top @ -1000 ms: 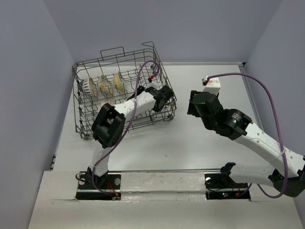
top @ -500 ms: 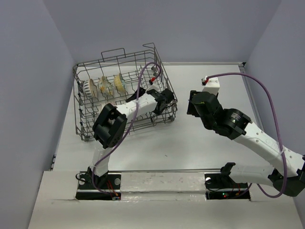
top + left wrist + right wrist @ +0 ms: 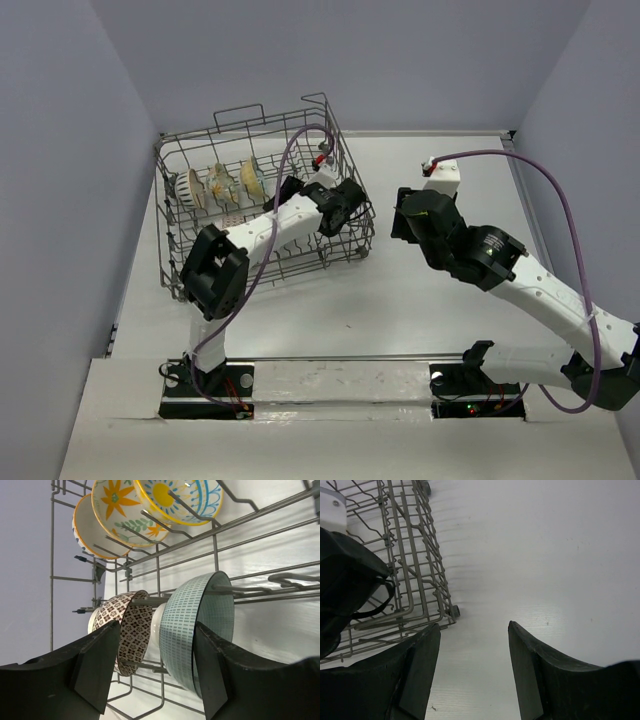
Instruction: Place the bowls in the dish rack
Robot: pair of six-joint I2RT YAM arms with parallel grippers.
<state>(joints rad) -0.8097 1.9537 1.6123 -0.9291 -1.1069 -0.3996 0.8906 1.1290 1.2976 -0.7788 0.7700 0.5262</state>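
The grey wire dish rack [image 3: 240, 112] stands at the table's far left. Three bowls stand on edge in its far row [image 3: 220, 180]; in the left wrist view two of them are flower bowls [image 3: 117, 505]. In the nearer row stand a teal bowl [image 3: 200, 625] and a brown-patterned bowl [image 3: 132, 635]. My left gripper [image 3: 290, 190] is inside the rack, open and empty, its fingers [image 3: 100, 660] either side of the teal and patterned bowls. My right gripper [image 3: 400, 225] is open and empty over bare table beside the rack's right side.
The rack's corner wheel [image 3: 452, 611] sits just left of the right gripper [image 3: 475, 626]. The left arm's dark wrist [image 3: 345, 580] shows through the rack wires [image 3: 420, 555]. Purple walls enclose the table on three sides.
The left arm's elbow has swung down and to the left, and its gripper has opened wider and risen slightly inside the rack. The rack has shifted slightly right. The right arm has hardly moved.
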